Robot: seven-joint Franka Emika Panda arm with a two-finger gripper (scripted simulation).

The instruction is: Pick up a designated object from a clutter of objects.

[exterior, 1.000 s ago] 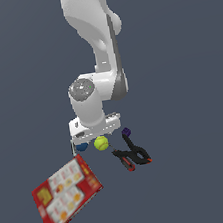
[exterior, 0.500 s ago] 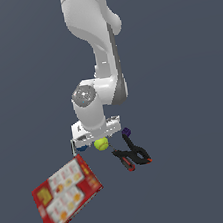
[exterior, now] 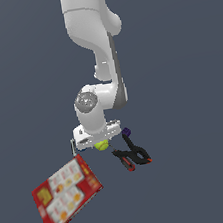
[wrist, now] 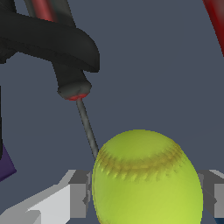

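The gripper (wrist: 144, 201) is closing its fingers (wrist: 78, 199) on the yellow-green ball (exterior: 102, 145), low over the floor. A black clamp (exterior: 133, 156) is lying at the ball's four o'clock, a red box (exterior: 67, 193) at seven o'clock.

I can read no words, numbers or brand marks anywhere. The red box (exterior: 68, 195) carries pale printed panels and a yellowish patch at one corner, but the print is too blurred for me to make out a single letter. The ball (wrist: 146, 179) shows only a stitched seam, no lettering. My arm and the black clamp (exterior: 133, 156) bear no visible markings.
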